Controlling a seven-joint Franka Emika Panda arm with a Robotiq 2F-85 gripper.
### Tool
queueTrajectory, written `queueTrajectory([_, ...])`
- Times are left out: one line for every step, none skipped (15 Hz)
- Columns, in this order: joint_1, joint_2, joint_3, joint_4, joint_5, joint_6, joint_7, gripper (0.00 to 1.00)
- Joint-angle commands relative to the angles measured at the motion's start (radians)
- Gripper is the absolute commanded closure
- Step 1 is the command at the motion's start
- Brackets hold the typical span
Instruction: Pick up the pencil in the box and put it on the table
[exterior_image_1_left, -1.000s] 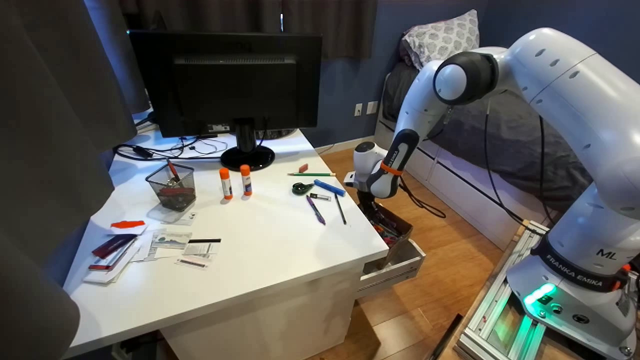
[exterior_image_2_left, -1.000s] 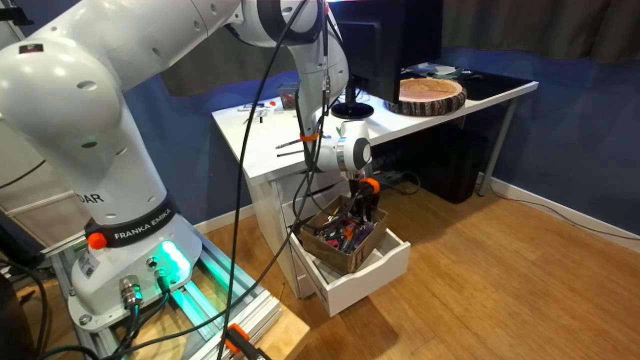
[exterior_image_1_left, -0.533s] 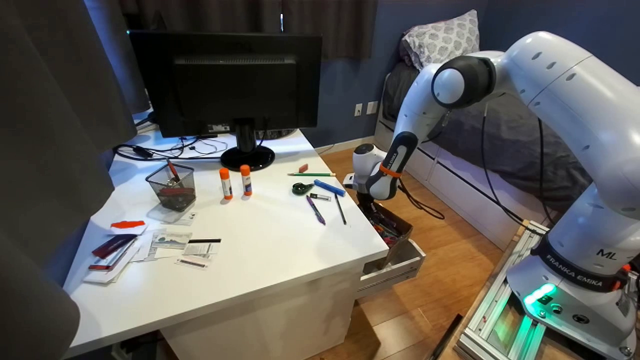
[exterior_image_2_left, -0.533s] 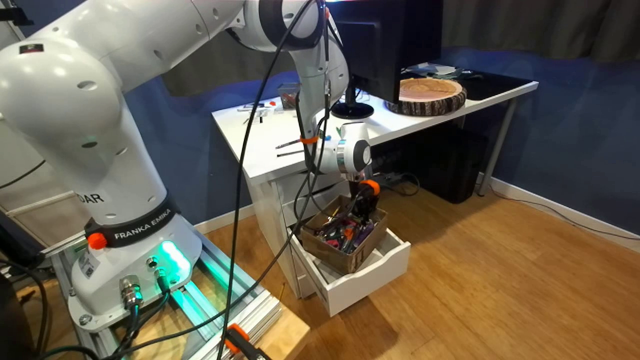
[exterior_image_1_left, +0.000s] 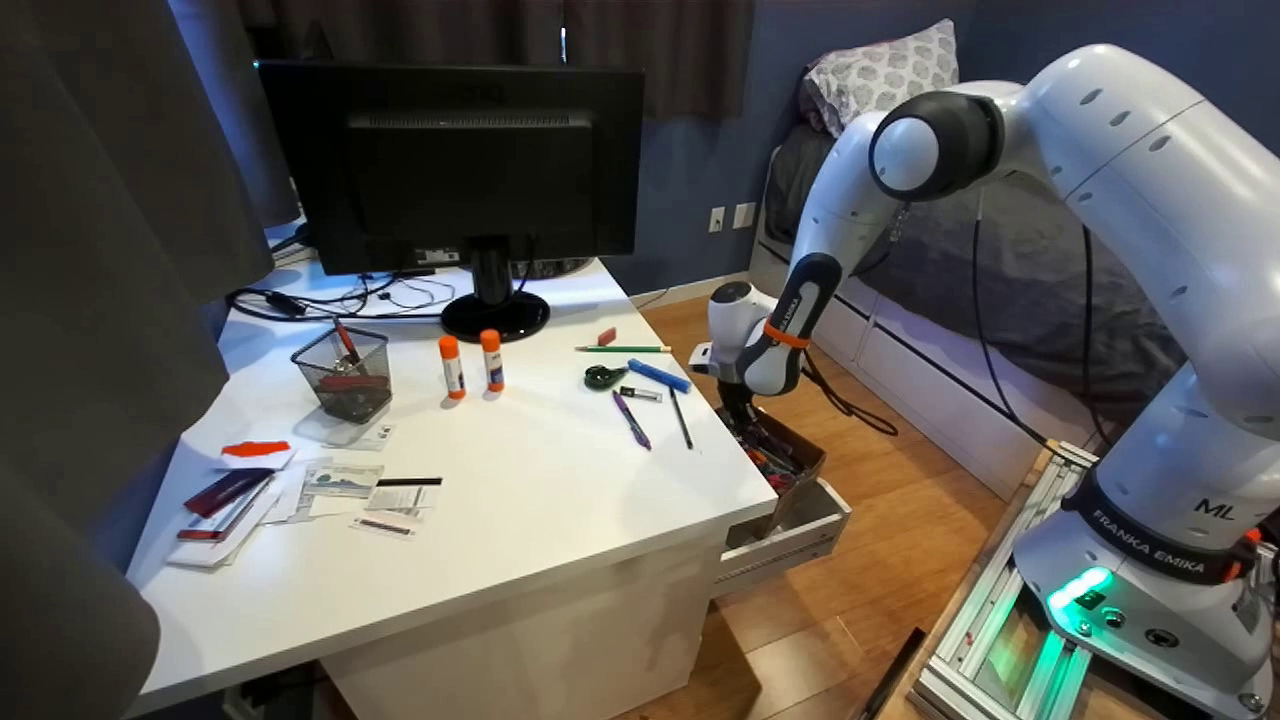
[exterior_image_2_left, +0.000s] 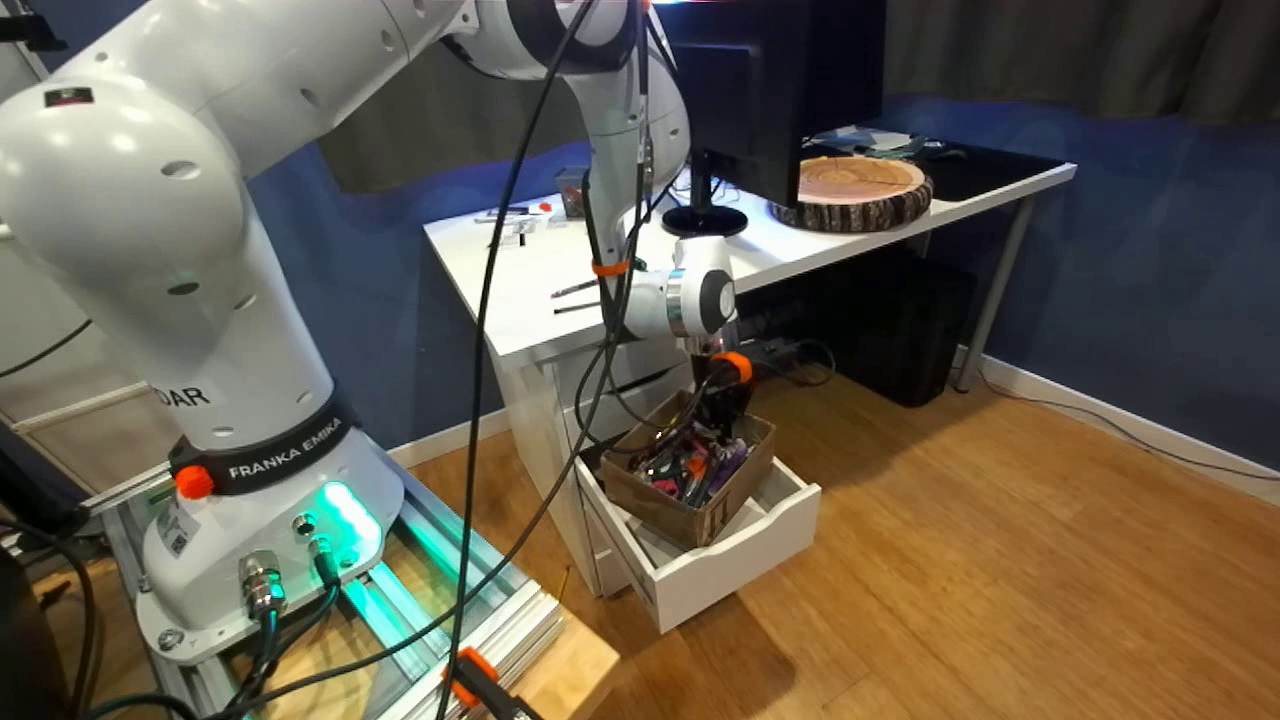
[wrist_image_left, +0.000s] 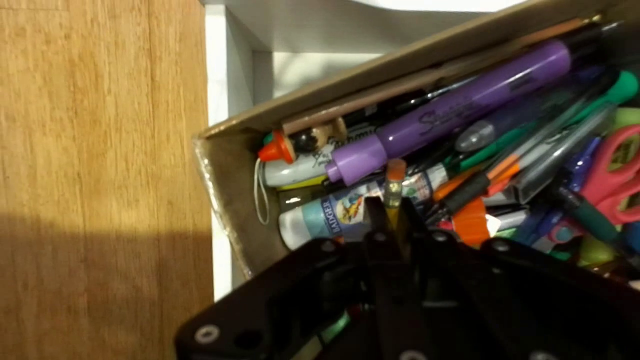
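A yellow pencil with an orange eraser (wrist_image_left: 395, 170) and metal ferrule shows in the wrist view between my fingertips. My gripper (wrist_image_left: 390, 206) is shut on it just below the ferrule; its lower part is hidden. In the exterior views the gripper (exterior_image_1_left: 740, 412) (exterior_image_2_left: 720, 410) is at the cardboard box (exterior_image_2_left: 655, 505), and the pencil cannot be made out. This cardboard box, full of pens and markers, sits in the pulled-out white drawer (exterior_image_2_left: 740, 570). The drawer also shows in an exterior view (exterior_image_1_left: 790, 550). The white table (exterior_image_1_left: 520, 480) stands beside and above the drawer.
Inside the cardboard box are a purple marker (wrist_image_left: 450, 112), a glue bottle (wrist_image_left: 325, 217) and pink scissors (wrist_image_left: 612, 175). On the table are a purple pen (exterior_image_1_left: 631, 420), a green pencil (exterior_image_1_left: 625, 349), glue sticks (exterior_image_1_left: 494, 362), a mesh basket (exterior_image_1_left: 345, 375) and a monitor (exterior_image_1_left: 450, 165).
The gripper dipped very slightly, then rose a little and shifted slightly toward the robot base. The drawer, cardboard box and table items have not moved.
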Motion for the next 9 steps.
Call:
queueTrajectory([0.041,-0.13,-0.049,-0.157,-0.007,0.06,0.068,0.98])
queueTrajectory([0.04,-0.158,-0.053,-0.189,-0.007,0.066,0.075,0.98])
queueTrajectory([0.048,-0.182,-0.066,-0.217,-0.011,0.075,0.091,0.98])
queueTrajectory([0.046,-0.211,-0.071,-0.25,-0.01,0.078,0.101,0.98])
queueTrajectory([0.049,-0.238,-0.082,-0.279,-0.013,0.081,0.113,0.98])
queueTrajectory([0.048,-0.264,-0.088,-0.307,-0.016,0.074,0.118,0.98])
queueTrajectory([0.044,-0.288,-0.093,-0.332,-0.02,0.071,0.118,0.98])
queueTrajectory([0.027,-0.314,-0.088,-0.361,-0.019,0.074,0.107,0.98])
queueTrajectory([0.007,-0.338,-0.078,-0.386,-0.014,0.079,0.091,0.98])
